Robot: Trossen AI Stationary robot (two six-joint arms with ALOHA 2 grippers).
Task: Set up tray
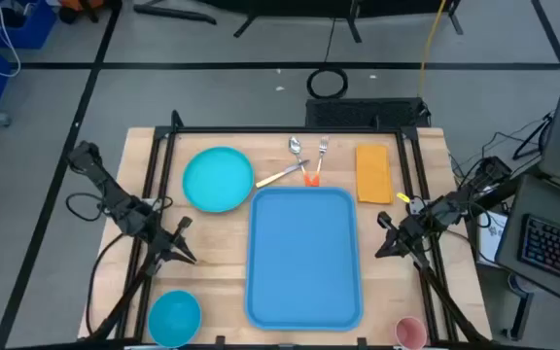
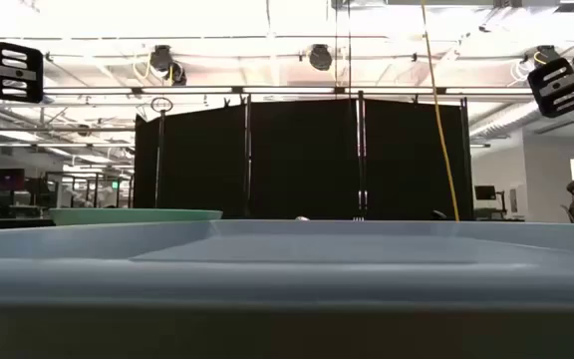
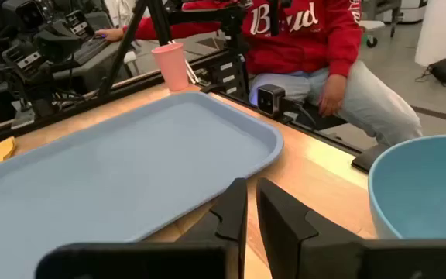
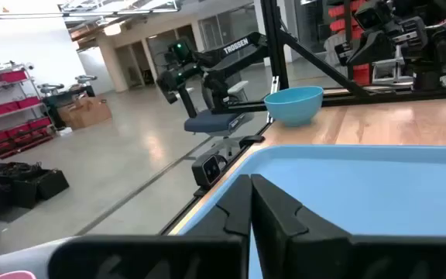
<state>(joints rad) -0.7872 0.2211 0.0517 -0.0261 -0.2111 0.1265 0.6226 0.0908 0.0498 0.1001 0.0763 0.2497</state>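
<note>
Tray [image 1: 304, 255] sits bare at the centre of the counter [image 1: 222, 262], nothing loaded yet. Left gripper [image 1: 185, 255] waits at its nine o'clock, right gripper [image 1: 385, 247] at three o'clock, both pinched together. Next move, I'd judge: reach for the plate [image 1: 217, 179] at eleven o'clock.

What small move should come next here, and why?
Probably the left gripper should reach toward the turquoise plate. The tray lies bare in the middle of the table, with the plate just beyond its far left corner, on that arm's side. Both grippers hang shut and hold nothing, the right gripper beside the tray's right edge.
</note>
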